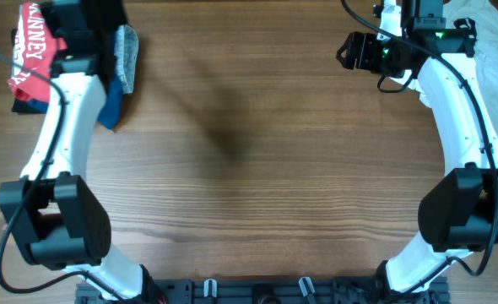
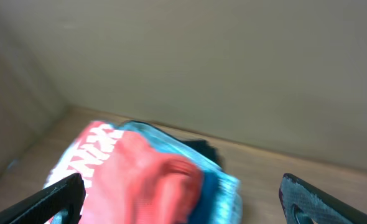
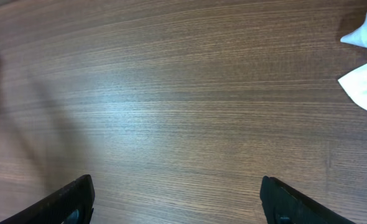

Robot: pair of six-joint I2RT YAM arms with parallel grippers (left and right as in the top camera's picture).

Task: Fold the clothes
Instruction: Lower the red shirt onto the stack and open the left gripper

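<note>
Two grippers, both empty. The left gripper (image 2: 182,193) stands with its fingers spread wide, and the red T-shirt (image 2: 140,174) lies bunched well beyond and below them, toward the left one, untouched as far as can be judged. The right gripper (image 3: 176,186) is likewise wide apart over bare table (image 3: 171,93), with the white garment (image 3: 365,81) ahead of it and off to its right, well apart from either finger.

Risks: the red T-shirt rests on a blue garment (image 2: 224,186), which shows between the left gripper's fingers. A closing pinch down at the pile may catch both layers, so that lifting one drags the other. The shirt is crumpled, not laid flat; a grip on the mound rather than on a hem or shoulder would likely yield a poor fold.

Not established: the left wrist view is blurred, so height above the cloth is uncertain. Overhead, the left fingers are out of frame and the arm covers part of the pile — a grey garment (image 1: 128,49) shows beside it. The white garment is cut off by the frame.
</note>
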